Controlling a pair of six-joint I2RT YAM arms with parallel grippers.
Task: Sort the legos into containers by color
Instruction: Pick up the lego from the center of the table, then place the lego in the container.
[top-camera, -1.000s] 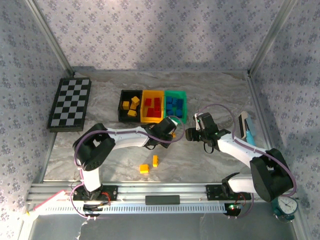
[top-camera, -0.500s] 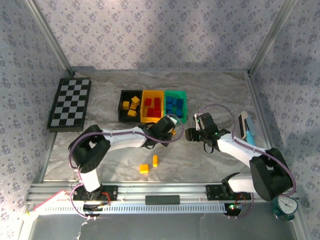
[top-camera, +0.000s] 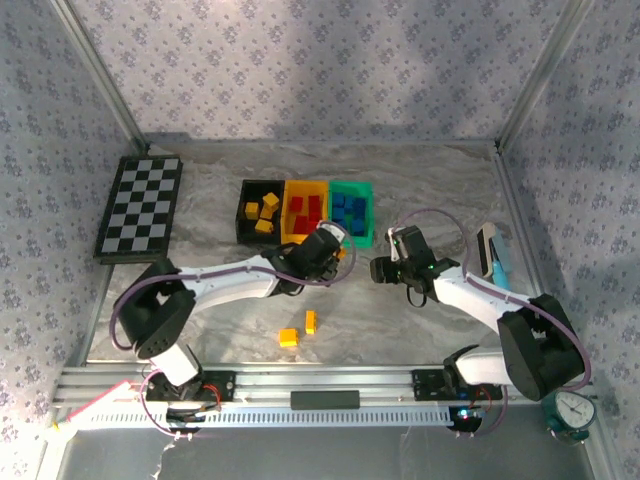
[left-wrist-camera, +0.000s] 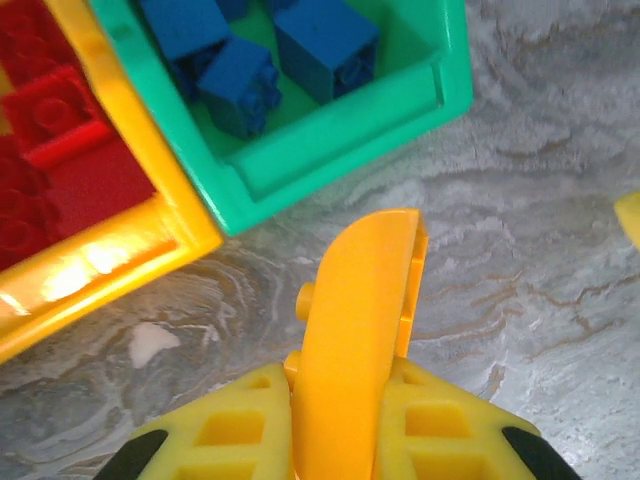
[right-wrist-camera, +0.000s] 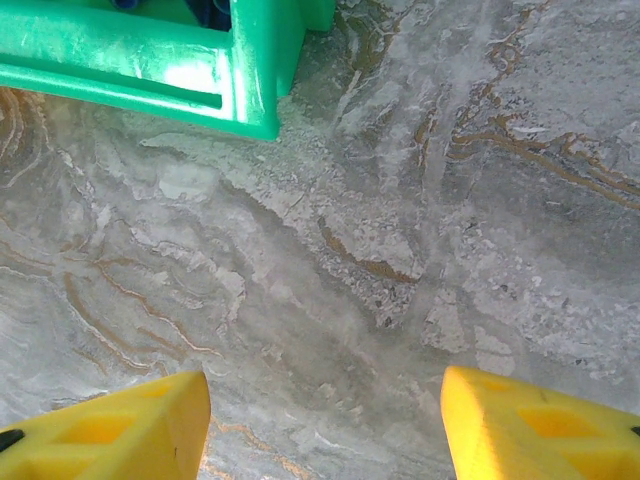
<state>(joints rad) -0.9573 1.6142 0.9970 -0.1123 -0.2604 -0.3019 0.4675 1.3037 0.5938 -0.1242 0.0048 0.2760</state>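
While the left tool (left-wrist-camera: 345, 410) is clamped on a yellow lego (left-wrist-camera: 365, 290) just off the near corners of the yellow bin (left-wrist-camera: 110, 250) and green bin (left-wrist-camera: 340, 130), the right tool (right-wrist-camera: 325, 420) hangs, fingers apart, over the counter (right-wrist-camera: 400, 200) beside the green bin.

The green bin (left-wrist-camera: 345, 135), yellow bin (left-wrist-camera: 120, 250) and yellow lego brick (left-wrist-camera: 360, 330) are smooth, glossy plastic. The tabletop (right-wrist-camera: 380, 260) looks matt, with a marble print

Floral-patterned walls (top-camera: 300, 60) around marbled grey tabletop (top-camera: 440, 180)
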